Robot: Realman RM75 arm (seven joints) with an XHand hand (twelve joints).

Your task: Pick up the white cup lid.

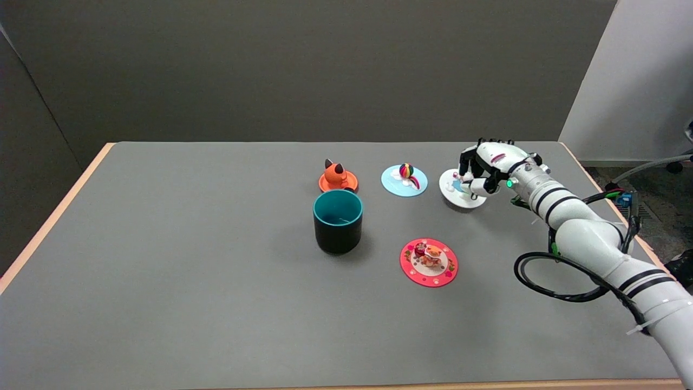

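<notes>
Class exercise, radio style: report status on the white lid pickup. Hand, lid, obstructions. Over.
Right hand closed on the white lid's knob. Lid tilted, near edge apparently off the table. Blue lid beside it, apart. Nothing in the way. Over.

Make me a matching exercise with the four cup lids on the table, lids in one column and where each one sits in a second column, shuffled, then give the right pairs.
Lids:
1. orange lid
2. blue lid
3. white lid
4. red lid

Places:
A. nearest the camera, right of the cup
B. just behind the cup
C. under the right hand, tilted, its fingers on it
D. between two other lids in the far row

Pairs: 1-B, 2-D, 3-C, 4-A
</notes>
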